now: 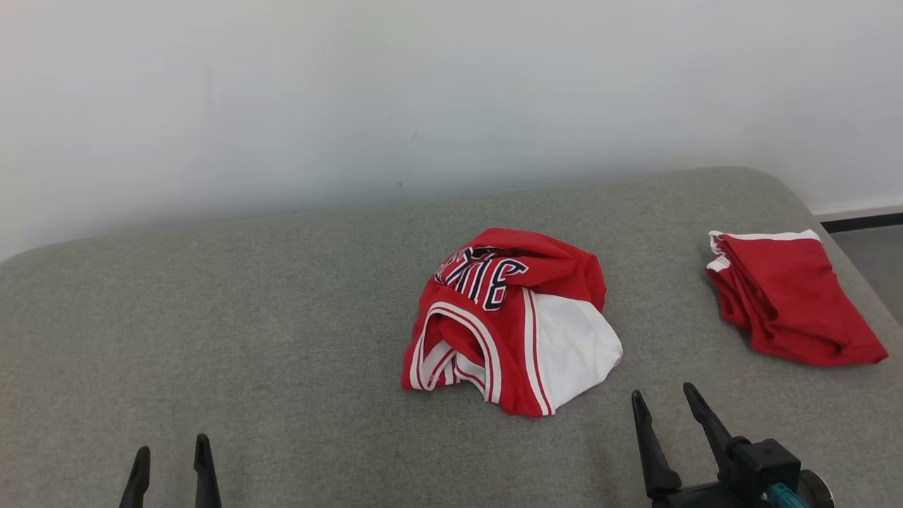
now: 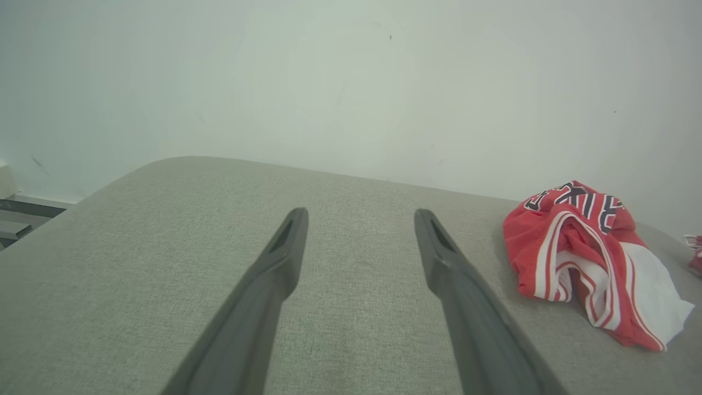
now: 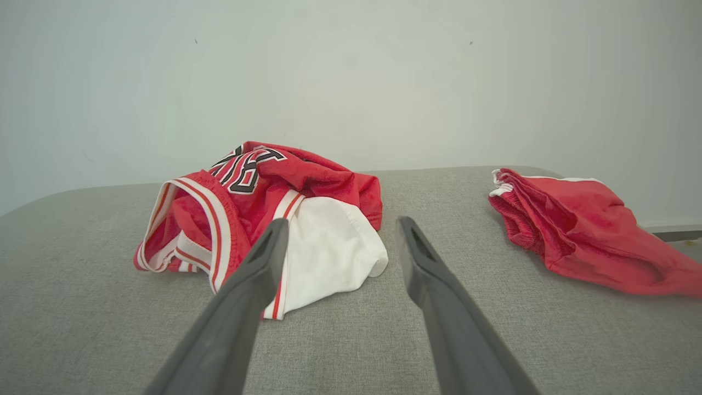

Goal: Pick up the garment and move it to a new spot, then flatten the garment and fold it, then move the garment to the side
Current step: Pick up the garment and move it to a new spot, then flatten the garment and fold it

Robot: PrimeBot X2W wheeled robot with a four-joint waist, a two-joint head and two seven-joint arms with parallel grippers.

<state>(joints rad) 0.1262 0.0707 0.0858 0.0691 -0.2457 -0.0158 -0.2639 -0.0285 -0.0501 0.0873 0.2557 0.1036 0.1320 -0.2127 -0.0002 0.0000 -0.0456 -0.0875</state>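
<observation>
The garment (image 1: 511, 321) is a red jersey with white trim, dark lettering and a white panel, crumpled in a heap near the middle of the grey padded surface (image 1: 247, 339). It also lies at the right in the left wrist view (image 2: 587, 258) and left of centre in the right wrist view (image 3: 263, 214). My right gripper (image 1: 663, 396) is open, low and just right of the heap, its fingers apart from the cloth. My left gripper (image 1: 173, 449) is open at the lower left, far from the garment, with nothing between its fingers.
A second red garment with white trim (image 1: 790, 296) lies folded near the surface's right edge, also in the right wrist view (image 3: 581, 230). A pale wall (image 1: 423, 92) stands behind. The surface's right edge drops to a floor (image 1: 875, 261).
</observation>
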